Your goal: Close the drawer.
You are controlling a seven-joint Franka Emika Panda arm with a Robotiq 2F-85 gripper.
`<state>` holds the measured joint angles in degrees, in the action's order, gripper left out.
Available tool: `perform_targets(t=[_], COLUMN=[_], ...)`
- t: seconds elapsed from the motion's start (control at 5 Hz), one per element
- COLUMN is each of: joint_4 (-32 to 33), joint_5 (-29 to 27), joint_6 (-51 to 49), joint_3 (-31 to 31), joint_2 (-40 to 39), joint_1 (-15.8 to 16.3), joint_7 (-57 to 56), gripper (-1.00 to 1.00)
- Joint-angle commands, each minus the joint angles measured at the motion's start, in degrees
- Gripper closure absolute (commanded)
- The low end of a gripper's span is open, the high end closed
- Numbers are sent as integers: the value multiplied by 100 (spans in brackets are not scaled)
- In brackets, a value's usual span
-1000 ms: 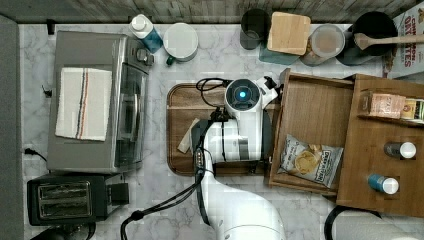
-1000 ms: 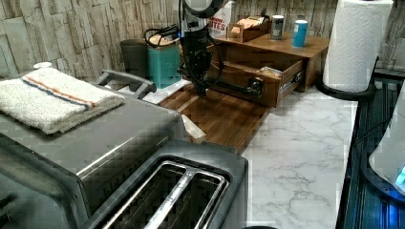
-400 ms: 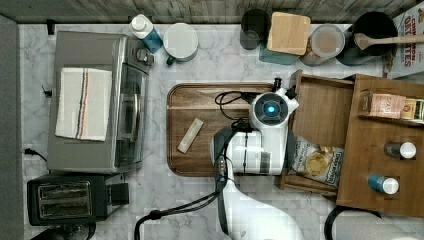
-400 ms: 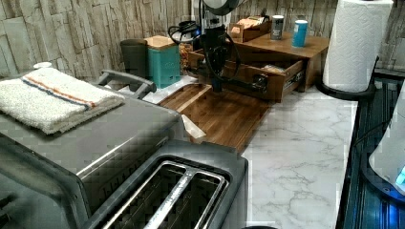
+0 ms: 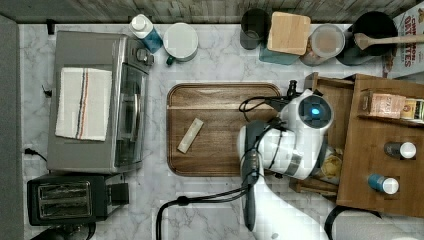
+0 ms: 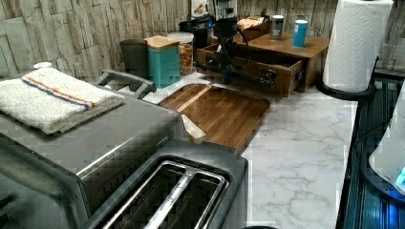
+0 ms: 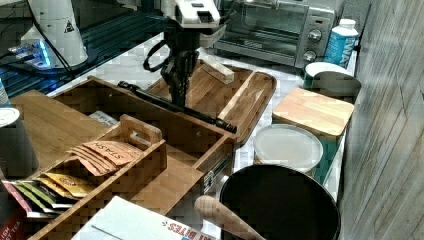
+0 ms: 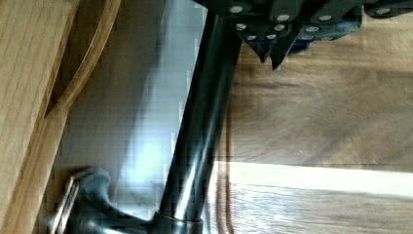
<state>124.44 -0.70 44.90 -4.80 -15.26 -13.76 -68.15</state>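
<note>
With its fingers shut together beside the handle (image 8: 199, 131), the gripper (image 7: 177, 85) looks best off pushing squarely on the bar so the half-open drawer (image 7: 200, 132) slides in without jamming.

Setting: kitchen counter scene, staged for robot work.

Marbled white tabletop (image 5: 220, 55) against a wood-plank wall (image 6: 71, 28). Appliances: toaster oven (image 5: 95, 100) with a folded striped towel (image 5: 84, 104) on top, two-slot toaster (image 5: 67, 200) beside it. Dark wooden cutting board (image 5: 222, 130) at centre. Along the wall stand a mug (image 5: 181, 41), lidded canisters (image 5: 327, 42), a teal container with a wooden lid (image 5: 287, 35) and a cereal box (image 5: 407, 42). Paper towel roll (image 6: 360, 43) upright. Tea packets (image 7: 107, 155) sit in a wooden rack on the cabinet top.
</note>
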Motion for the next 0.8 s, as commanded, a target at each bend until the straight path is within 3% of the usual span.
perform_targets(t=[0.2, 0.4, 0.6, 0.8], joint_4=[-1502, -1201, -743, -743], joint_5=[-676, -522, -792, -800], joint_6=[165, 766, 385, 384], joint_3=[-1023, -1073, -903, -928], joint_2=[-264, -200, 223, 223], joint_1=[-1405, -1409, -1357, -1333], joint_7=[-885, -639, -634, -640], gripper=[100, 100, 100, 100])
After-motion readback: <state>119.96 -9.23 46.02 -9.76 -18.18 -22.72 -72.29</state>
